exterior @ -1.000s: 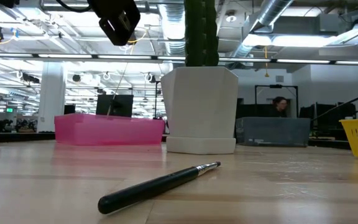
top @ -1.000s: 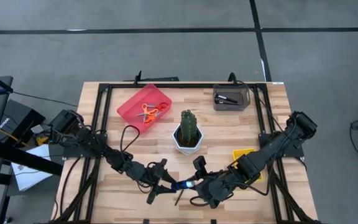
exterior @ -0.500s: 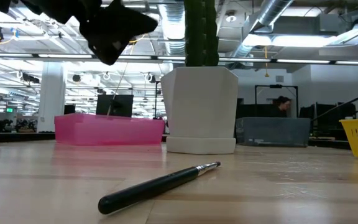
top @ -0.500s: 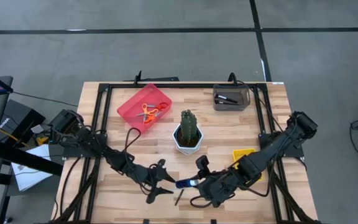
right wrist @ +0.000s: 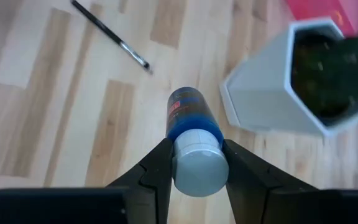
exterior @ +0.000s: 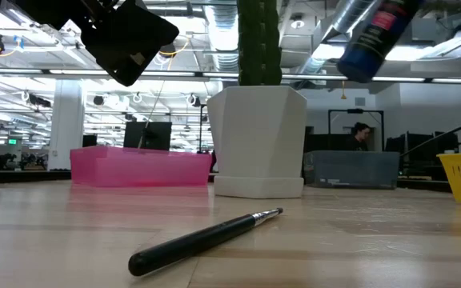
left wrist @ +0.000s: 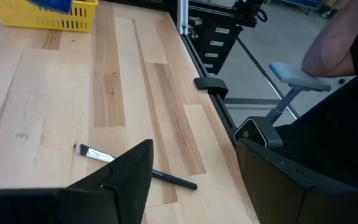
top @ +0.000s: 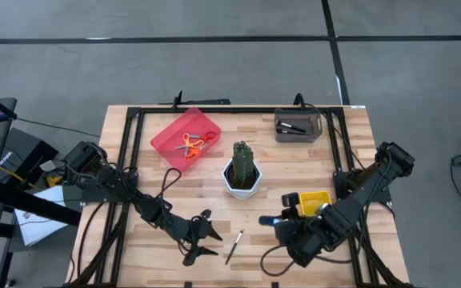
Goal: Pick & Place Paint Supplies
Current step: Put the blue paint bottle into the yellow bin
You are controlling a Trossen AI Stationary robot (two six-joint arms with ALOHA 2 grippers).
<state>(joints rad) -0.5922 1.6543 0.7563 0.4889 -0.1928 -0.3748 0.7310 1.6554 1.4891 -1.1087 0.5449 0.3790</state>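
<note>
The left gripper [top: 206, 238] has spread wide, letting go of the small blue white-capped paint bottle [right wrist: 192, 130], now clamped by the right gripper [right wrist: 194, 163] and carried toward the yellow basket [top: 317, 201].

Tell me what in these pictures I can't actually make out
- Gray bin, high view: dark items inside, too small to identify.
- Yellow basket, high view: partly covered by the right arm, contents hidden.
- Right gripper, shut on the blue paint bottle: label too small to read.
- Pink tray, low view: its wall hides the contents.
- Cactus, low view: top cut off by the edge.
</note>
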